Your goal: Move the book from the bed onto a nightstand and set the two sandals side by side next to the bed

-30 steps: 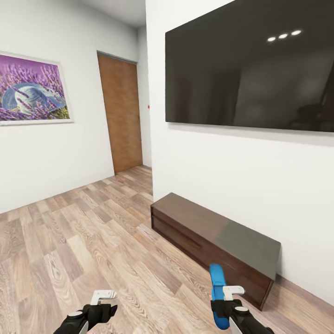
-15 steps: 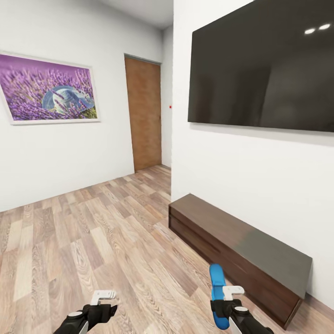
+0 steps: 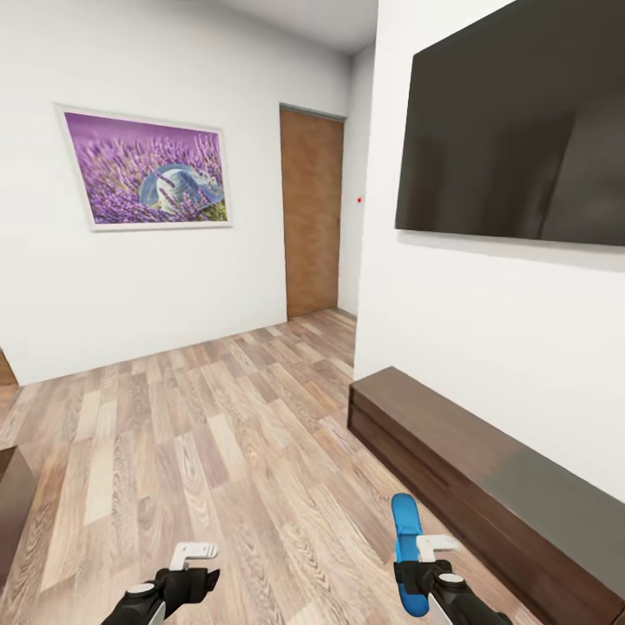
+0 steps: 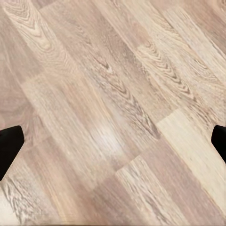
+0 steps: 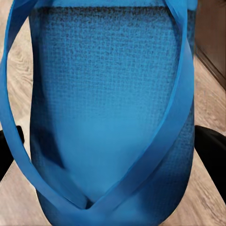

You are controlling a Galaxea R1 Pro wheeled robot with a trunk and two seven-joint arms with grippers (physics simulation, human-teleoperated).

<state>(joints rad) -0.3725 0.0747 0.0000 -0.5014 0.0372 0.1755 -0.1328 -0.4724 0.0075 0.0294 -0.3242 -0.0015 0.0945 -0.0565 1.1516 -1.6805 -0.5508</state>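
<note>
My right gripper point(image 3: 424, 562) is shut on a bright blue sandal point(image 3: 405, 540), held low over the wood floor with its sole pointing away from me. In the right wrist view the sandal point(image 5: 108, 103) sits between the black fingers point(image 5: 211, 150), straps facing the camera. Low at my left, the left gripper point(image 3: 194, 564) is open and holds nothing; its fingertips point(image 4: 9, 146) stand far apart over bare planks. The book, the bed and the nightstands are out of view.
A long low dark TV cabinet point(image 3: 460, 451) runs along the right wall under a large black screen point(image 3: 521, 130). A brown door point(image 3: 311, 217) is at the back, a purple picture point(image 3: 148, 169) on the left wall. A dark brown furniture corner point(image 3: 10, 512) pokes in at far left.
The whole view has swung left, so the door, picture and cabinet now sit further right in the picture. Both grippers keep their pose, and the sandal is still held.
</note>
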